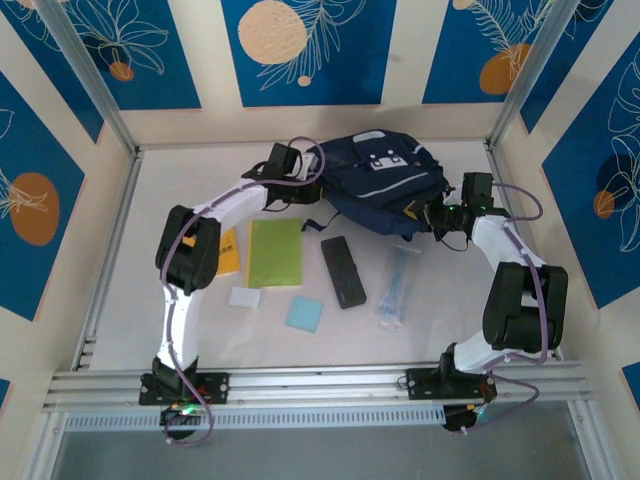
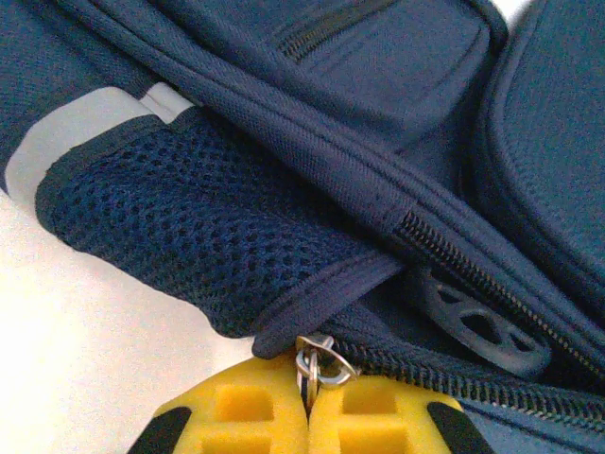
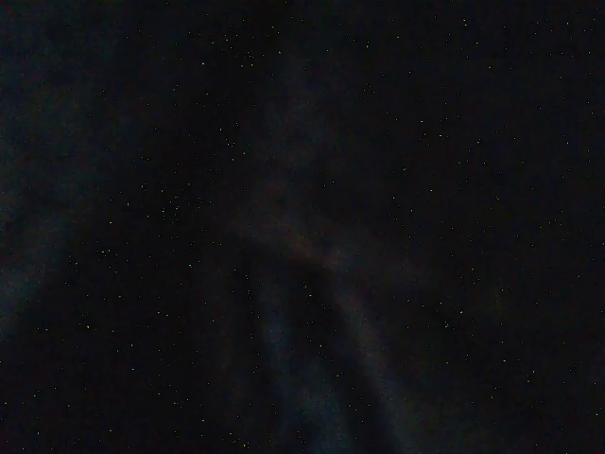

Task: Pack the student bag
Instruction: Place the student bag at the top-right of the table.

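We see the left hand (image 2: 307,397) closed on the metal zip ring (image 2: 321,364) of the student bag (image 1: 380,185), lying far-centre on the worktop (image 1: 450,300). The right hand (image 1: 435,215) meets the bag's right side; we cannot tell its opening

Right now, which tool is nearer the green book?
Left. The left tool, shut on a zipper pull at the bag's left end, sits just beyond the green book. The right tool is at the bag's right end, farther off.
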Available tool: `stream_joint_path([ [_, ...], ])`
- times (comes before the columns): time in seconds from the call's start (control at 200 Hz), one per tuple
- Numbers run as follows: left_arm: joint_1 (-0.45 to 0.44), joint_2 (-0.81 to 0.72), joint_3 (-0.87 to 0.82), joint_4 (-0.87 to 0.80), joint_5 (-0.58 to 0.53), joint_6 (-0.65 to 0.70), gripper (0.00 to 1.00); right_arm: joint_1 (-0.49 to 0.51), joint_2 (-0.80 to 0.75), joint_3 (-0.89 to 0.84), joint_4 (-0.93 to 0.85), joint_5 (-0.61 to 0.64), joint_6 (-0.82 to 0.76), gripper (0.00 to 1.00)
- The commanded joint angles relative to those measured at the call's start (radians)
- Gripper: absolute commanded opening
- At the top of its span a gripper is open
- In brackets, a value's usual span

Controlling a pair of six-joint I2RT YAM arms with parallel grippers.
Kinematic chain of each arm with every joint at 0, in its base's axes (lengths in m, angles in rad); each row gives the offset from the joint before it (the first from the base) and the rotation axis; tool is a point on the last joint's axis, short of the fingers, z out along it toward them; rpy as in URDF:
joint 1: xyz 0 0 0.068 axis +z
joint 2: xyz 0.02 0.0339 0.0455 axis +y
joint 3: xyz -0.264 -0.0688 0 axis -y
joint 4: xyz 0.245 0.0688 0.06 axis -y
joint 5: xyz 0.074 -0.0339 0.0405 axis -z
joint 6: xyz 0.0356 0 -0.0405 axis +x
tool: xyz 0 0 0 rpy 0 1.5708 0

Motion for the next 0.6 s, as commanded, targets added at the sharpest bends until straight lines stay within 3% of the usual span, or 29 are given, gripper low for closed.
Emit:
stream_joint_path([
  [0.0, 0.017, 0.054, 0.095, 0.047, -0.1, -0.063, 0.0, -0.001, 0.04, 0.031, -0.033, -0.032, -0.063, 0.02],
  [0.04, 0.007, 0.059, 0.104, 0.05, -0.094, -0.068, 0.06, -0.003, 0.068, 0.054, -0.056, -0.011, -0.082, 0.11],
  [0.12, 0.002, 0.061, 0.099, 0.046, -0.073, -0.09, 0.25, -0.012, 0.123, 0.102, -0.122, -0.005, -0.111, 0.44],
  [0.195, 0.005, 0.041, 0.065, 0.028, -0.072, -0.093, 0.41, -0.013, 0.14, 0.115, -0.168, -0.002, -0.135, 0.57],
  [0.26, 0.011, -0.005, 0.004, 0.022, -0.081, -0.085, 0.53, -0.012, 0.134, 0.118, -0.22, 0.014, -0.165, 0.63],
  [0.365, 0.027, -0.111, -0.123, 0.019, -0.109, -0.069, 0.63, -0.011, 0.111, 0.132, -0.366, 0.09, -0.248, 0.66],
  [0.595, 0.066, -0.377, -0.396, -0.031, -0.214, -0.009, 0.71, 0.047, -0.022, 0.153, -0.621, 0.399, -0.361, 0.67],
])
